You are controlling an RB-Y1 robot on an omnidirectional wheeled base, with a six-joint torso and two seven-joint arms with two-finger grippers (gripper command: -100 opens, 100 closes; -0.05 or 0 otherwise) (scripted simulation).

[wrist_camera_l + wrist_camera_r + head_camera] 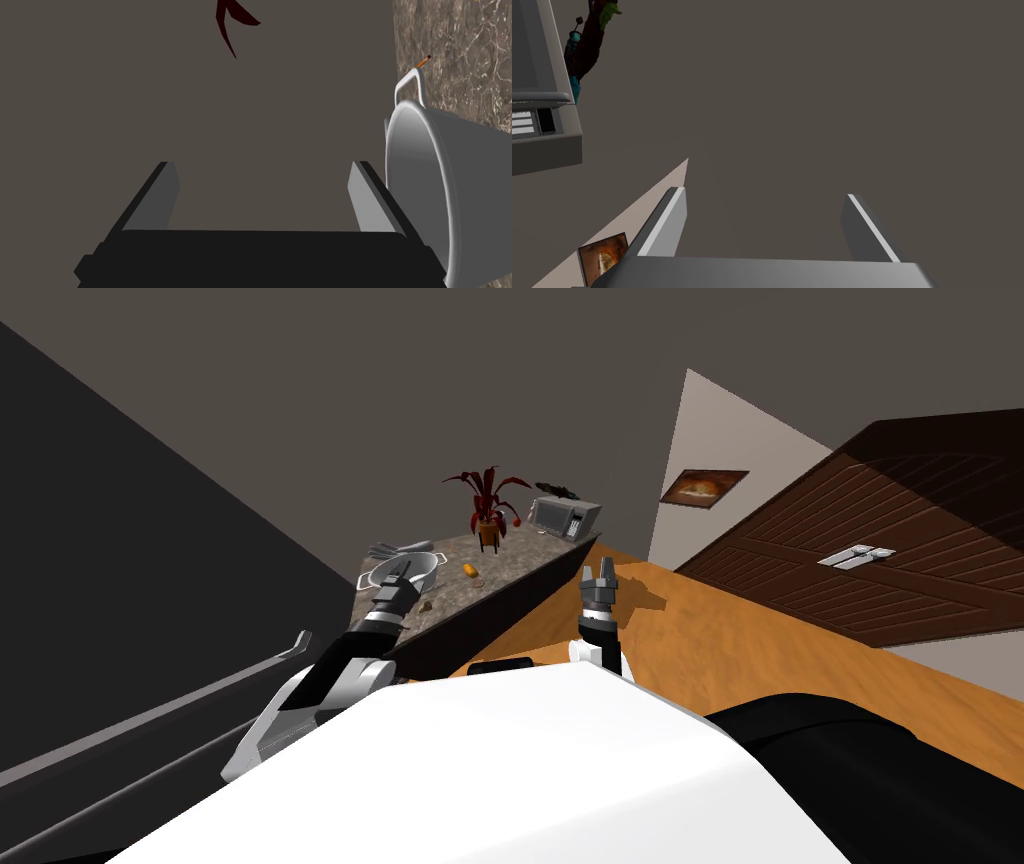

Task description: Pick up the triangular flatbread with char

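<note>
A small brownish piece lies on the marbled counter near its front edge; it is too small for me to tell whether it is the flatbread. My left gripper hovers over the counter's left end beside a grey pot, just behind that piece. In the left wrist view the left gripper is open with nothing between its fingers, and the pot sits close beside one finger. My right gripper is held over the orange floor in front of the counter, also open and holding nothing.
An orange item and a pale bit lie mid-counter. Farther back stand a red-leaved potted plant and a grey microwave. A dark wooden door is on the right, and a framed picture hangs on the wall.
</note>
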